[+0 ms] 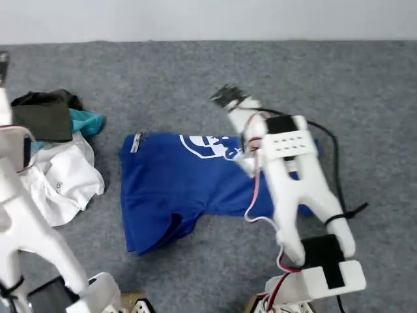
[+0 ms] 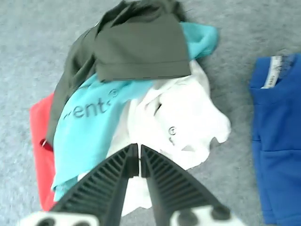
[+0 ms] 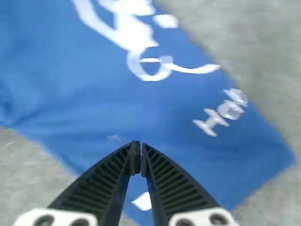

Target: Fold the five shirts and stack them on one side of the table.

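A blue shirt (image 1: 176, 189) with white print lies spread and partly rumpled in the middle of the grey table. My right gripper (image 3: 139, 143) hangs shut and holding nothing above its printed part (image 3: 141, 56); in the high view its arm (image 1: 287, 163) crosses the shirt's right side. At the table's left is a loose pile: a dark green shirt (image 2: 141, 47) on top, a teal one (image 2: 89, 117), a white one (image 2: 183, 117) and a red one (image 2: 40, 141) underneath. My left gripper (image 2: 139, 148) is shut above this pile, gripping nothing.
The grey table surface (image 1: 195, 72) stretches to a pale wall at the back. The blue shirt's collar edge (image 2: 273, 70) lies close to the pile. Both arm bases (image 1: 313, 280) stand at the near edge.
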